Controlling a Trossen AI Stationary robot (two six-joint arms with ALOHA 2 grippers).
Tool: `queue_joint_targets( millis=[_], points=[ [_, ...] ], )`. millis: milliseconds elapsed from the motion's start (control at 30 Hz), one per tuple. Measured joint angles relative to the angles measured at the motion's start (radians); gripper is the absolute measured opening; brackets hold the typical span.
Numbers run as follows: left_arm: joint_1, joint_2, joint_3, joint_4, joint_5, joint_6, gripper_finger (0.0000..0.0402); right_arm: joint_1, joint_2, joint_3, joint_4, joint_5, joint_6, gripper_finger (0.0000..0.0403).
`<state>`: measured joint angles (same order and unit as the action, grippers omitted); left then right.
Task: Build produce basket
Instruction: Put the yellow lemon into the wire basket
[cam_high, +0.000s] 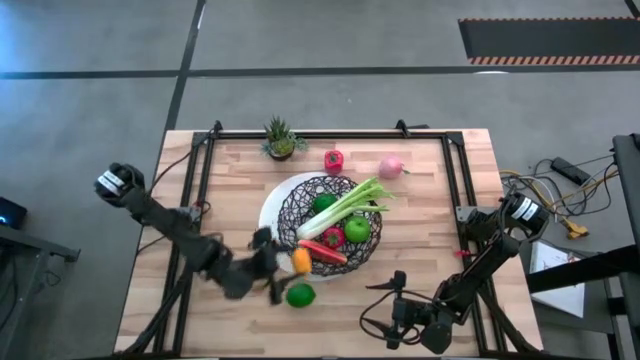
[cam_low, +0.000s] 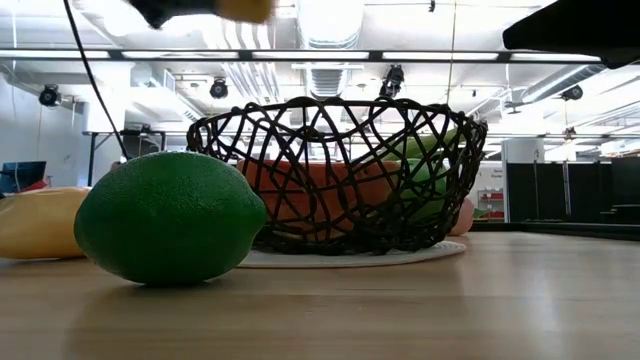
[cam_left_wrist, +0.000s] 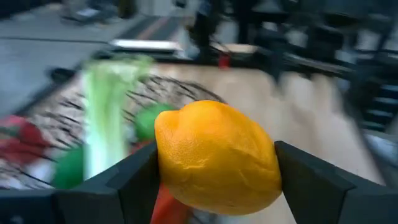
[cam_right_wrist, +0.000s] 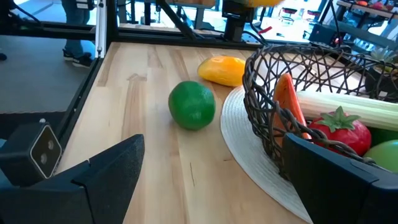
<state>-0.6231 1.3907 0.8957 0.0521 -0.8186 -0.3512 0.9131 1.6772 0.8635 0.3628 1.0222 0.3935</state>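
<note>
Wooden table (cam_high: 440, 200) is what you're working on, with the basket (cam_high: 300, 205) sitting about in the middle on its white plate base and already fairly stocked: celery stalk (cam_high: 350, 205) lying across it, a tomato (cam_right_wrist: 339, 132), a couple of green pieces and a carrot (cam_right_wrist: 289, 102) leaning against the wire. Your left gripper (cam_left_wrist: 214, 180) is clamped on an orange lemon (cam_left_wrist: 214, 155), held up off the table just at the basket's near rim, so I'd say you're mid-carry on that piece and the drop-in is the step in hand. Next move, as I see it: bring it over the rim toward the middle of the bowl, then let the fingers part so it settles between what's already in there instead of rolling off the celery. Still out on the table are a green lime (cam_high: 300, 295) near the front edge, a yellow piece (cam_right_wrist: 227, 70) right beside it, plus a red piece (cam_high: 334, 159) and a pink piece (cam_high: 390, 167) toward the back edge, next to the little potted plant (cam_high: 280, 138) you should leave alone. Your right gripper (cam_right_wrist: 208, 180) waits low by the front-right corner with its fingers spread wide, holding nothing, pointed at the lime, so that's probably a handy next pick.
</note>
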Motion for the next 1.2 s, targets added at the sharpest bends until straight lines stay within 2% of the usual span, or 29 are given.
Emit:
queue_joint_targets(
  millis=[67, 133, 200, 333, 467, 533, 767, 1200],
  points=[
    [0.087, -0.001, 0.008, -0.010, 0.024, 0.020, 0.0263, -0.002, 0.000, 0.000, 0.010, 0.000, 0.000, 0.0363],
    [0.183, -0.002, 0.015, -0.070, 0.110, 0.019, 0.0263, -0.004, 0.000, 0.000, 0.018, 0.000, 0.000, 0.0363],
    [0.272, -0.001, 0.031, -0.178, 0.196, 0.019, 0.0263, -0.004, 0.000, 0.000, 0.018, 0.000, 0.004, 0.0363],
    [0.432, -0.001, 0.077, -0.425, 0.277, 0.040, 0.0263, -0.004, 0.000, 0.000, 0.018, 0.000, 0.007, 0.0363],
    [0.548, -0.001, 0.076, -0.459, 0.480, 0.189, 0.0263, -0.006, 0.000, 0.000, 0.019, 0.002, 0.007, 0.0363],
    [0.582, 0.009, 0.072, -0.457, 0.544, 0.232, 0.0263, -0.009, 0.000, 0.000, 0.021, 0.003, 0.009, 0.0363],
    [0.622, 0.086, 0.067, -0.462, 0.562, 0.361, 0.0263, -0.024, 0.000, 0.000, 0.024, 0.002, 0.026, 0.0363],
    [0.639, 0.222, 0.111, -0.456, 0.564, 0.417, 0.0264, -0.026, 0.000, 0.000, 0.039, 0.001, 0.025, 0.0363]
  ],
)
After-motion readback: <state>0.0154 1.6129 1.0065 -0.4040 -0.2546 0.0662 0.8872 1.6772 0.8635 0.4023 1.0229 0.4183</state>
